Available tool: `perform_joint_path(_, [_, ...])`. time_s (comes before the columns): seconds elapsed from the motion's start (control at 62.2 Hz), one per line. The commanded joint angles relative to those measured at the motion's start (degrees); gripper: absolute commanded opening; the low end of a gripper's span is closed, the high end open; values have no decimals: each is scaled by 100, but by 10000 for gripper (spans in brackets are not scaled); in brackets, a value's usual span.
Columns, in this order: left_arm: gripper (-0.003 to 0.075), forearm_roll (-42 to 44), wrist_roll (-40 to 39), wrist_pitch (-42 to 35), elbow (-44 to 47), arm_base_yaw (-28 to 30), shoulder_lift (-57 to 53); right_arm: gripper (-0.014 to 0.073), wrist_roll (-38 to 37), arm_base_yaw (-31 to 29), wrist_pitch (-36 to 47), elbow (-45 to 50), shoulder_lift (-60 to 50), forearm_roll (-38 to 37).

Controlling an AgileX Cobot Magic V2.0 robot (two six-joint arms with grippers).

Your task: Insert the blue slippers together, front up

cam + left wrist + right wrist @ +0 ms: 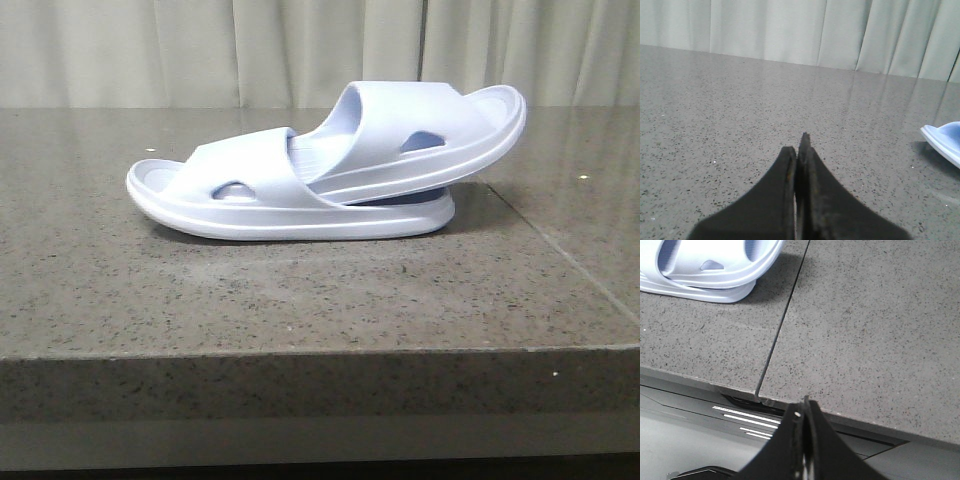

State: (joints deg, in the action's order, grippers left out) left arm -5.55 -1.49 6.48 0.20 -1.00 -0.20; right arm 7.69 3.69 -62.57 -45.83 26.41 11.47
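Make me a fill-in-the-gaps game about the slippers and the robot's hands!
1. The upper pale blue foam slipper has its heel pushed under the ____ of the lower pale blue foam slipper.
2. Both slippers sit on a grey speckled ____ table.
3. The left tool and right tool are both ____.

Missing words: strap; stone; shut
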Motion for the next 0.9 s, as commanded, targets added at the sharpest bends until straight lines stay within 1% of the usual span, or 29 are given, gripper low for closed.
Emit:
perform_joint_path(0.0, [-20, -23, -35, -497, 39, -12, -98, -68, 21, 6, 319, -127, 42, 80])
perform_joint_path(0.321, [-20, -23, -35, -497, 39, -12, -98, -68, 27, 17, 414, -51, 2, -13])
perform_joint_path(0.37, [-20, -23, -35, -497, 39, -12, -98, -68, 27, 17, 731, 136, -56, -33])
perform_joint_path(0.466, [-20, -23, -35, -497, 39, -12, -98, -68, 27, 17, 1902, 788, -304, 25])
perform_joint_path(0.53, [-20, -23, -35, -497, 39, -12, -98, -68, 27, 17, 2926, 1355, -579, 101])
perform_joint_path(0.675, [-20, -23, -35, -497, 39, -12, -98, -68, 27, 17, 4574, 2579, -1350, 111])
perform_joint_path(0.755, [-20, -23, -35, -497, 39, -12, -98, -68, 27, 17, 5091, 3171, -1770, 111])
perform_joint_path(0.884, [-20, -23, -35, -497, 39, -12, -98, -68, 34, 17, 5481, 3820, -2370, 75])
